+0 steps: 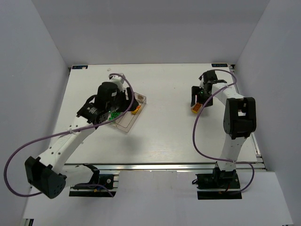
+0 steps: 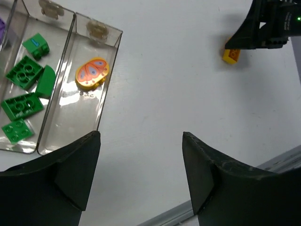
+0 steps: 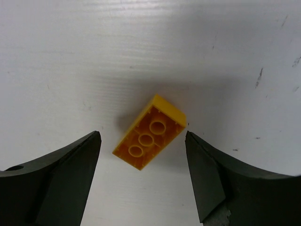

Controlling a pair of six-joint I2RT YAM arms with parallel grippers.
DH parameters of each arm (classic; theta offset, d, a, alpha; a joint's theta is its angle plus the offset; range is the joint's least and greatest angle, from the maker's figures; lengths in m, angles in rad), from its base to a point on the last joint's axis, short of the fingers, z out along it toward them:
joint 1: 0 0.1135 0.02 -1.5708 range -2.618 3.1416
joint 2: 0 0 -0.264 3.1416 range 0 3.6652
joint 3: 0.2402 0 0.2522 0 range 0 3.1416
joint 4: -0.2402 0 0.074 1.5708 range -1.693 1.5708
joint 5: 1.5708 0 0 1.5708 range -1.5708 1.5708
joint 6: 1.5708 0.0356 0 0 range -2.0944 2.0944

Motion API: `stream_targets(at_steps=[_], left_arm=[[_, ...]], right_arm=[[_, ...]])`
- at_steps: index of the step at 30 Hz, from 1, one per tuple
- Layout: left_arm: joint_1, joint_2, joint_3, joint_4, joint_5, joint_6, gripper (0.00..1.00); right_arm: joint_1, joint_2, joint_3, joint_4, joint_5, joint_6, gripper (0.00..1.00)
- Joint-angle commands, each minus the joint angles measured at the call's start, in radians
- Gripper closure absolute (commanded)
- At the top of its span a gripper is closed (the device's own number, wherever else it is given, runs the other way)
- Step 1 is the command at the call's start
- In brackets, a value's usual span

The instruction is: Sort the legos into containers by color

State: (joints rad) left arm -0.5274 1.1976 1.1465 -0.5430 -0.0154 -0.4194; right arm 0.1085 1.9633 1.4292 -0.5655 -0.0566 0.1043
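The clear three-compartment tray (image 1: pixel 127 126) lies left of centre. In the left wrist view its middle compartment (image 2: pixel 28 136) holds several green bricks (image 2: pixel 24 73). The right compartment holds the yellow-orange oval (image 2: pixel 92 73). A sliver of purple (image 2: pixel 1 26) shows at the far left edge. My left gripper (image 2: pixel 141 136) is open and empty, hovering high over the tray (image 1: pixel 123 107). A yellow brick (image 3: pixel 149 132) lies upside down on the table at the right (image 1: pixel 195 108). My right gripper (image 3: pixel 142 134) is open just above it, one finger on each side, not touching.
The white table (image 1: pixel 164 136) has grey walls on three sides. A metal rail (image 1: pixel 164 166) runs along the near edge. The purple cables loop beside each arm. The right arm (image 2: pixel 268 26) shows at the top right of the left wrist view.
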Motion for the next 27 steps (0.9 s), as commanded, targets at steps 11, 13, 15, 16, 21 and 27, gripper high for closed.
stream_targets(at_steps=[11, 13, 15, 16, 21, 27], left_arm=[[0.001, -0.230, -0.122, -0.021, 0.032, -0.163, 0.17], [0.001, -0.234, -0.122, -0.029, 0.031, -0.167, 0.17], [0.001, -0.240, -0.122, -0.032, 0.032, -0.167, 0.17], [0.001, -0.242, -0.122, -0.032, 0.032, -0.170, 0.17], [0.001, -0.257, -0.122, -0.029, 0.031, -0.174, 0.16], [0.001, -0.289, -0.137, -0.002, 0.037, -0.180, 0.16]], right_arm=[[0.034, 0.046, 0.043, -0.004, 0.120, 0.135, 0.35], [0.034, 0.048, 0.040, -0.005, 0.115, 0.135, 0.40], [0.037, 0.049, 0.042, -0.005, 0.109, 0.127, 0.46], [0.036, 0.049, 0.045, -0.004, 0.106, 0.121, 0.52], [0.057, 0.049, 0.085, -0.007, 0.016, 0.040, 0.75], [0.141, 0.060, 0.233, -0.091, -0.277, -0.225, 1.00]])
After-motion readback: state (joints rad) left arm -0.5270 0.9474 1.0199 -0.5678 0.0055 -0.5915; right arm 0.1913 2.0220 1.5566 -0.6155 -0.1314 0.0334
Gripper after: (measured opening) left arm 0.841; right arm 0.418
